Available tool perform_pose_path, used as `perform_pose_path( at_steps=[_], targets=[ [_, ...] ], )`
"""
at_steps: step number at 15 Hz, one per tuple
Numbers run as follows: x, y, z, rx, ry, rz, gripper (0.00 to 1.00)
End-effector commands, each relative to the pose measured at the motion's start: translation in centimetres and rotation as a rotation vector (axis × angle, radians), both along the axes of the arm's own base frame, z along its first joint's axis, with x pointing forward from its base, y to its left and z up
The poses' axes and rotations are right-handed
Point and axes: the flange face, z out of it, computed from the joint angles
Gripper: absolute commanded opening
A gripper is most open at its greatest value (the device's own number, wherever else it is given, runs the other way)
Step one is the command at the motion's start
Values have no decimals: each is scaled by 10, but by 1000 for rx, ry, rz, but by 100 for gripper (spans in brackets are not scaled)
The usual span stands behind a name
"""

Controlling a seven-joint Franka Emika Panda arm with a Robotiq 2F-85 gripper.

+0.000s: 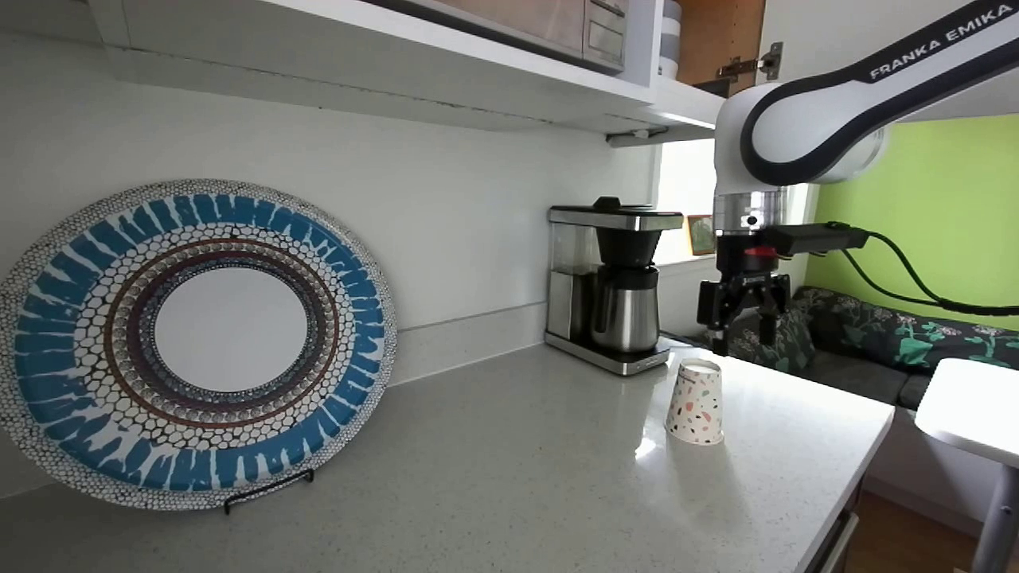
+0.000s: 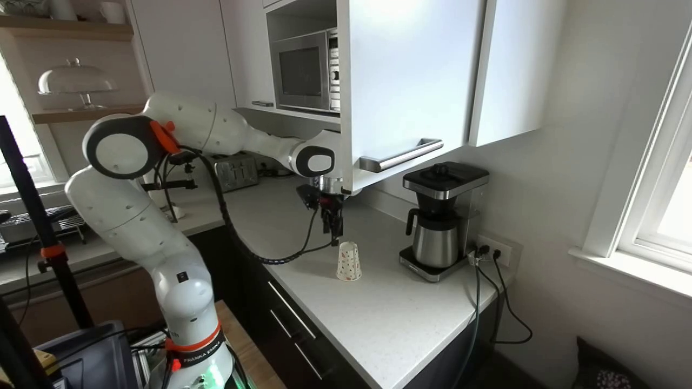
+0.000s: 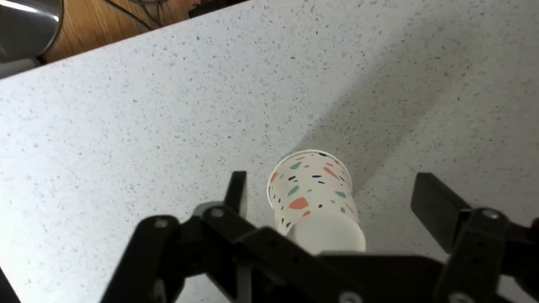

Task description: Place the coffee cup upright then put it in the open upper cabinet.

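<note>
Currently, with an exterior view as the dial, the counter (image 1: 517, 469) is spreading across 6 o'clock. The open upper cabinet (image 1: 689, 100) is hanging between 1 and 2 o'clock; its door (image 2: 413, 75) is standing swung out, so I am fearing a knock during a steep lift. The coffee maker (image 1: 613, 290) is sitting at 3 o'clock, risking contact from a broad turn. Just past 3, the gripper (image 1: 743, 334) is hanging with jaws spread, pinching nothing; an off-centre descent is risking a topple. The coffee cup (image 1: 695, 404) is standing upside down at 4 o'clock, just below the jaws, wide rim on the counter. Its sides are narrowing upward, so I am expecting a high pinch to slip off; its thin-looking wall is inviting crumpling if over-squeezed.
</note>
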Motion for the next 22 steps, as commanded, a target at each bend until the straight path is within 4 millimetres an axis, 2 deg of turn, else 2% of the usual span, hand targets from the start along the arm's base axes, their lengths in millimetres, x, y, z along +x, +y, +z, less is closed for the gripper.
perform_pose_path(
  at_steps=[1, 6, 9, 13, 16, 19, 22],
  targets=[
    [13, -16, -14, 22, 27, -197, 100],
    [22, -41, -21, 119, 7, -412, 100],
    [25, -48, -33, 155, 17, -486, 100],
    [30, -52, -47, 153, 27, -531, 100],
    [37, -54, -42, 261, -47, -586, 100],
    [40, -55, -42, 294, -98, -579, 100],
    [35, -50, -58, 270, -35, -564, 100]
  ],
)
